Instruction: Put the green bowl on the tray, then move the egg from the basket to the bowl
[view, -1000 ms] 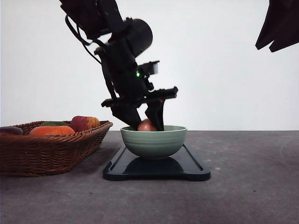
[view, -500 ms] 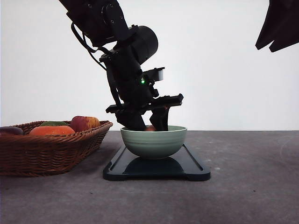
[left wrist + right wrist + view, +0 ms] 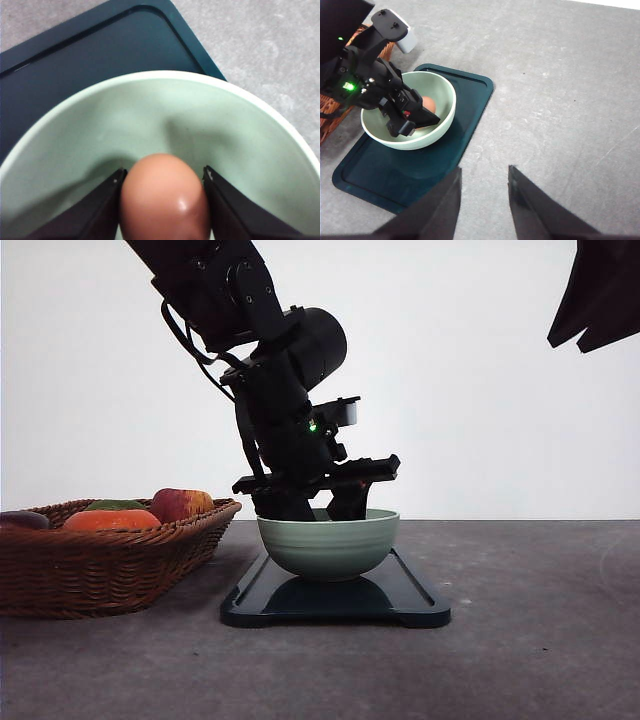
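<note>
holding the egg (image 3: 164,199) pinched between the fingers of our left gripper (image 3: 163,210) down inside the green bowl (image 3: 329,543), which is sitting on the tray (image 3: 415,597) just beside the basket (image 3: 90,565), we are risking a cracked shell if the fingers part before the egg is resting on the bowl floor, or a nudged bowl if a finger is catching the wall. we are keeping the right gripper (image 3: 484,200) spread and empty, well apart above the table (image 3: 570,90). we are finding the fingertips hidden behind the rim in the front view and the underside of the egg cut off in the left wrist view, so we cannot tell whether it is touching the bowl floor.
</note>
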Controlling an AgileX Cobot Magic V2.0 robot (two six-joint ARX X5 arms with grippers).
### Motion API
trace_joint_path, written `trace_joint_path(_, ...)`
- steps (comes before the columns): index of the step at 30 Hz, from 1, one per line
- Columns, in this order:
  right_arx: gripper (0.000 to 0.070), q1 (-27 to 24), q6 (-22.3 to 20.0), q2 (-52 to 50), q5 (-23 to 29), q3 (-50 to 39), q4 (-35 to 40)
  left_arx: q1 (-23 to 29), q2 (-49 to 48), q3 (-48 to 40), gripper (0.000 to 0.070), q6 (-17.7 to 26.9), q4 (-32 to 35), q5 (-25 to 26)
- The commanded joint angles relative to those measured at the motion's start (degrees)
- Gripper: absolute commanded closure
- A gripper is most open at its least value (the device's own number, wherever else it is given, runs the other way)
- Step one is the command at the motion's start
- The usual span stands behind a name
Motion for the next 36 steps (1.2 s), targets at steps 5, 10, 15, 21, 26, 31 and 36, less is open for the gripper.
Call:
trace_joint_path(5, 0.0523, 0.35, -0.47, 0.33, 0.14, 0.13, 0.37, -0.68, 1.27, 1.80, 0.0326, 0.03, -2.06, -0.37)
trace_joint_path(10, 0.0523, 0.35, -0.46, 0.33, 0.13, 0.13, 0.35, -0.68, 1.27, 5.39, 0.0232, 0.00, -7.82, -0.37)
trace_joint_path(15, 0.0523, 0.35, -0.46, 0.31, 0.13, 0.13, 0.28, -0.68, 1.25, 11.82, 0.0232, 0.00, -15.38, -1.29)
trace_joint_path(21, 0.0523, 0.35, -0.46, 0.31, 0.13, 0.13, -0.17, -0.57, 0.33, 21.09, 0.0232, -0.22, -25.45, -1.70)
trace_joint_path(26, 0.0523, 0.35, -0.47, 0.31, 0.14, 0.13, -0.53, -0.57, -4.85, 20.74, 0.0232, -1.43, -27.01, -1.70)
trace_joint_path(31, 0.0523, 0.35, -0.48, 0.31, 0.13, 0.13, -0.53, -0.57, -11.98, 13.84, 0.0233, -1.59, -23.81, -1.72)
trace_joint_path(36, 0.0523, 0.35, -0.48, 0.32, 0.13, 0.13, -0.54, -0.34, -21.00, 1.11, 0.0233, -2.58, -17.14, -2.30)
